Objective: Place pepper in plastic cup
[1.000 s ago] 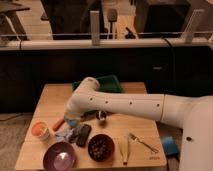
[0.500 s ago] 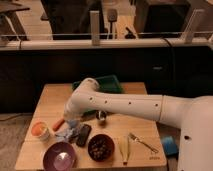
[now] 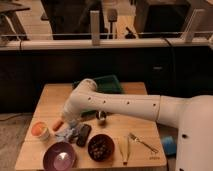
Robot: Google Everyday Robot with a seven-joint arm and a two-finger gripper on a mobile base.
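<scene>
You have the wooden table under the plastic cup, white arm coming from right of the cup, purple bowl in front-right of the cup, your gripper just right of the cup, jaws pinching the pepper, pepper beside the cup's rim, outside the cup

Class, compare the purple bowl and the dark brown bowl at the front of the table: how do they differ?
The purple bowl looks empty; the dark brown bowl holds dark bits. The purple bowl lies left, nearer the orange cup; the dark brown bowl lies nearer the fork. Both are round and upright. The gripper hovers behind the purple bowl.
</scene>
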